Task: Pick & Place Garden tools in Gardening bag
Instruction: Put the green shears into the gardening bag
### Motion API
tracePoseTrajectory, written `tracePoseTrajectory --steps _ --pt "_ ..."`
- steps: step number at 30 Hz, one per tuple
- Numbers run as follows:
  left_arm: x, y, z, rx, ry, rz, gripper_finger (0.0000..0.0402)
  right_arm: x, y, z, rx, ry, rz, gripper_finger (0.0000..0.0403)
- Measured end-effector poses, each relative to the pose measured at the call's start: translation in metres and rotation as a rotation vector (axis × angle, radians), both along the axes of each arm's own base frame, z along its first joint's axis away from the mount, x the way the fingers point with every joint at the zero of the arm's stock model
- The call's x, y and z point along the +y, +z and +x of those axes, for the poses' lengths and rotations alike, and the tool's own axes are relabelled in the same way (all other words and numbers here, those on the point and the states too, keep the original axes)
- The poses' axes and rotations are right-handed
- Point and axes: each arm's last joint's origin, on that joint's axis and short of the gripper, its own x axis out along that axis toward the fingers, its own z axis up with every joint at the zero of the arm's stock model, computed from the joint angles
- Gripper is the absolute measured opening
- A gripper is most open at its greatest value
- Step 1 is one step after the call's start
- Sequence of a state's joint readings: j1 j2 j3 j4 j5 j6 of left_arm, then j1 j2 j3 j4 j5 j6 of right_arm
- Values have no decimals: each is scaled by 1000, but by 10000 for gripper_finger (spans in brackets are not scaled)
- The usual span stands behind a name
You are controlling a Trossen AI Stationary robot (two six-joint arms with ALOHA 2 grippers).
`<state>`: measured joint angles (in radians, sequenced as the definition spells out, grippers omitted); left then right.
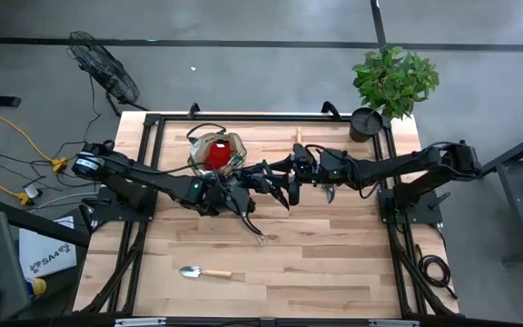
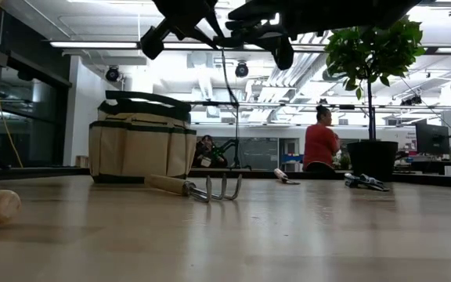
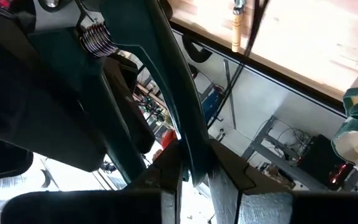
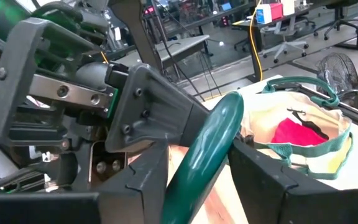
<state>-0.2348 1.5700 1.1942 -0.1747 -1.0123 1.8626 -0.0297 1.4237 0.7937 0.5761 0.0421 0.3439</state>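
Green-handled shears (image 4: 205, 140) are held in mid-air over the middle of the table, just beside the bag (image 1: 197, 143), between the two arms. One handle is clamped by the left gripper (image 3: 194, 180). The other handle lies inside the right gripper (image 4: 197, 186); that one has not clenched yet.

Judged step: handover, left to right, ahead of the drop into the bag.

To be done well:
- A firm right-side clamp should be confirmed before anything is let go on the left.
- The left release should be made cleanly and pulled straight back, so the spring-loaded handles are not twisted.
- The shears should be carried blade-down over the bag mouth, clear of the green loop handles.
- A red item (image 1: 218, 156) is already inside, so the free side should be aimed for.

Left on the table: a trowel (image 1: 202, 272) near the front edge and a rake (image 2: 203, 188) in front of the bag.
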Motion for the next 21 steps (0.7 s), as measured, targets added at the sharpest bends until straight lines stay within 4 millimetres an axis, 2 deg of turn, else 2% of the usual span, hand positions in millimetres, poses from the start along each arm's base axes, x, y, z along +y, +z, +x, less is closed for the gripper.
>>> tracePoseTrajectory --steps 21 --pt "0 0 0 -5 -4 -9 42 -6 0 1 -13 42 4 112"
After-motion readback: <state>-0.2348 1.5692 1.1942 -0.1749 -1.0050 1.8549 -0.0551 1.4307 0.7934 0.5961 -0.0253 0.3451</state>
